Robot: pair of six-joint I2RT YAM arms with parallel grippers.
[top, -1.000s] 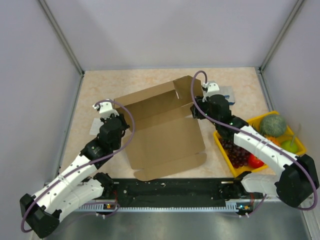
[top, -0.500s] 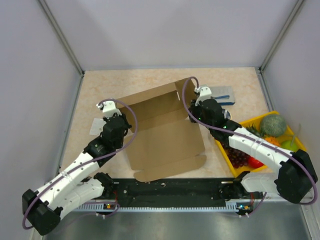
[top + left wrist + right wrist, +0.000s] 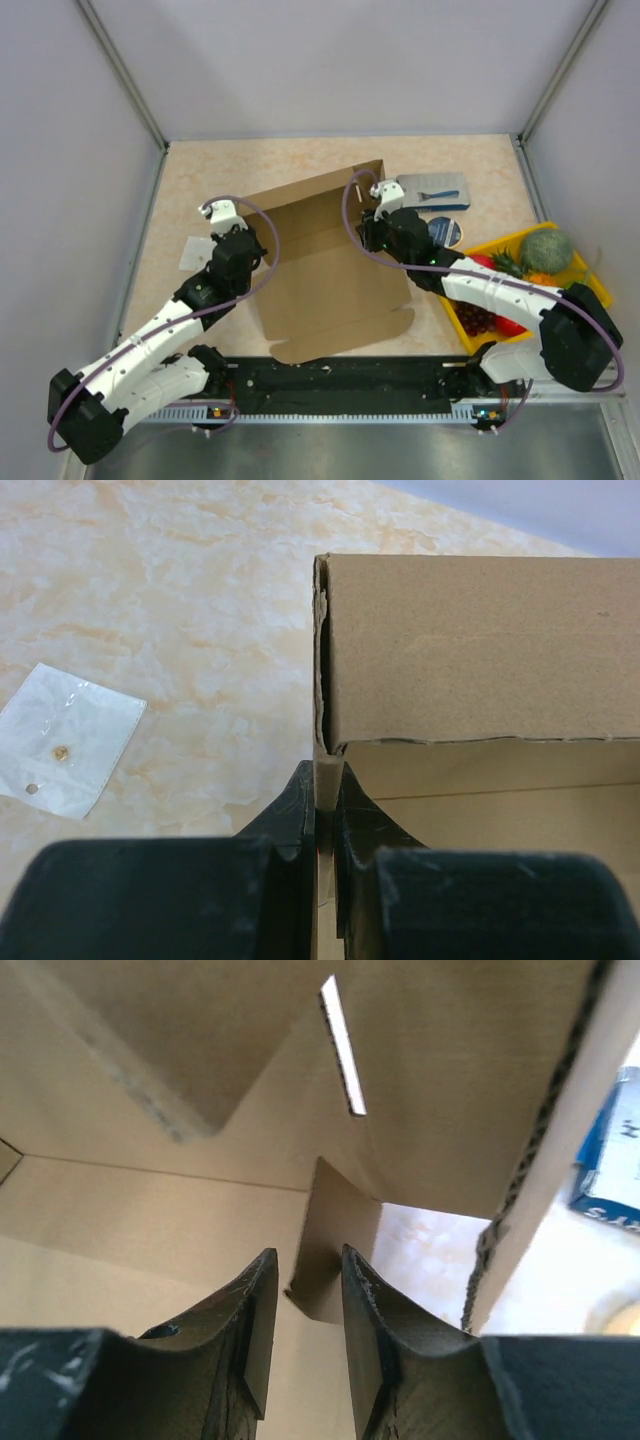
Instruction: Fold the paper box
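Observation:
The brown paper box [image 3: 330, 265] lies open in the middle of the table, its back and side walls partly raised. My left gripper [image 3: 247, 238] is shut on the box's left wall; in the left wrist view the fingertips [image 3: 300, 795] pinch the upright cardboard edge [image 3: 328, 770] below the back wall [image 3: 480, 650]. My right gripper [image 3: 374, 218] is inside the box at its right wall. In the right wrist view its jaws [image 3: 305, 1285] stand slightly apart, with a small cardboard flap [image 3: 335, 1230] just beyond the tips and the raised wall [image 3: 450, 1080] above.
A blue-and-white flat package [image 3: 432, 188] lies behind the right arm and also shows in the right wrist view [image 3: 612, 1160]. A yellow tray [image 3: 592, 290] of fruit stands at the right. A small white packet [image 3: 193, 252] lies left of the box, also in the left wrist view [image 3: 65, 742].
My right gripper has moved left into the box, bringing the right wall with it and uncovering the blue-and-white package. My left gripper has shifted slightly right, still holding the left wall.

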